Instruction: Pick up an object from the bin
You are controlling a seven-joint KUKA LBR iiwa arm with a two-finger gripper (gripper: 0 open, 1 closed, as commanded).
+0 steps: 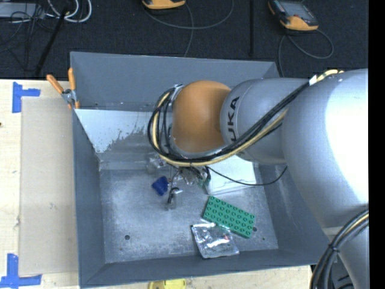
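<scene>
In the camera view, the gripper [173,196] is hanging low in the bin [120,233], up and left of the green studded plate [228,217]. I cannot tell how far it is opened or whether it is holding anything. A small blue block [159,186] is lying just beside the gripper, further left of the plate. A crinkled silver packet [212,239] is lying against the plate's lower-left edge.

I have a single camera to work from. It sits above the grey metal bin [87,221] and looks down into it at a slant, so the inner face of the far wall [120,83] shows at the top and the bin floor [132,221] spreads below it. The bin takes up most of the frame. The arm [325,137] enters from the right, nearer the lens than the bin, its orange cover [198,116] masking part of the far wall. Beyond the bin lies dark ground [120,29].
</scene>
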